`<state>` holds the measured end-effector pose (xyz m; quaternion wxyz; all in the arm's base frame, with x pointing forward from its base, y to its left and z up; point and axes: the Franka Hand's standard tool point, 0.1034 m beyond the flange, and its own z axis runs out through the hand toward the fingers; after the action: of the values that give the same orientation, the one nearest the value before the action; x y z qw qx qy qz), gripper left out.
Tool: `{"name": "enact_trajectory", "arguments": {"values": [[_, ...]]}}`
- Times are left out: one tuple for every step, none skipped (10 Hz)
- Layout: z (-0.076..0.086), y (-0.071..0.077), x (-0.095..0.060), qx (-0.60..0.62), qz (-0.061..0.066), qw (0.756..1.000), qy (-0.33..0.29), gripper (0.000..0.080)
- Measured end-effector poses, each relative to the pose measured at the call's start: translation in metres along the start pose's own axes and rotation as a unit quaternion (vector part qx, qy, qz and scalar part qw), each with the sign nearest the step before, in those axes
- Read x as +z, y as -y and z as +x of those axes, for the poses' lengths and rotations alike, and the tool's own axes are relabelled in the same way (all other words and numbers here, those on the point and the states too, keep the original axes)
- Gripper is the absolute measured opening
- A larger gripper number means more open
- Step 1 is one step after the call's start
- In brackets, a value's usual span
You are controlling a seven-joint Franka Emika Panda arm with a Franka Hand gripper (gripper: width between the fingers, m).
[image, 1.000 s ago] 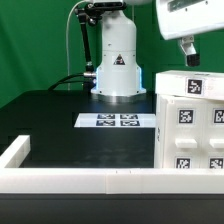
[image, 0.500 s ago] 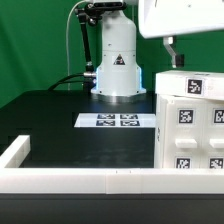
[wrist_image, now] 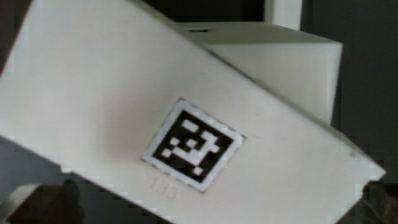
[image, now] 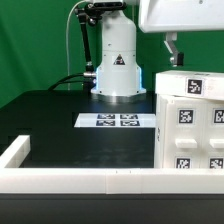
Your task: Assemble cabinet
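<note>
The cabinet (image: 192, 122) is seen at the right edge of the exterior view, tags facing forward. The arm's wrist housing is held at upper right, directly above it. The gripper (image: 172, 50) hangs down just over the cabinet top; it is fully open.

Cabinets: one white box (image: 190, 122), directly below the pincer (image: 172, 58)
Tags showing on the box: five
Marker boards: one (image: 116, 121), off to the exterior view's left of the pincer
Tags on that board: four
Border rails: two (image: 70, 179)
Robot bases: one (image: 117, 62)
</note>
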<state>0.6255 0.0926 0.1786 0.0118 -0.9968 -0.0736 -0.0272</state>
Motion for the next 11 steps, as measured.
{"name": "enact_trajectory", "arguments": {"values": [[0.0, -0.001, 0.0, -0.037, 0.0, 0.999, 0.0, 0.0797], [-0.002, -0.001, 0.001, -0.052, 0.0, 0.999, 0.002, 0.0797], [-0.002, 0.002, 0.002, -0.093, 0.0, 0.996, 0.003, 0.0797], [-0.004, 0.004, 0.004, -0.145, 0.001, 0.989, 0.009, 0.0797], [-0.005, 0.003, 0.006, -0.187, 0.003, 0.982, 0.02, 0.0797], [-0.005, 0.001, 0.009, -0.221, 0.002, 0.975, 0.022, 0.0797], [-0.006, 0.0, 0.011, -0.242, 0.002, 0.97, 0.024, 0.0797], [-0.007, -0.002, 0.013, -0.297, 0.0, 0.954, 0.026, 0.0797], [-0.008, -0.002, 0.016, -0.299, -0.002, 0.954, 0.025, 0.0797], [-0.009, -0.002, 0.017, -0.293, -0.002, 0.956, 0.026, 0.0797], [-0.009, -0.002, 0.019, -0.292, -0.002, 0.956, 0.028, 0.0797]]}}
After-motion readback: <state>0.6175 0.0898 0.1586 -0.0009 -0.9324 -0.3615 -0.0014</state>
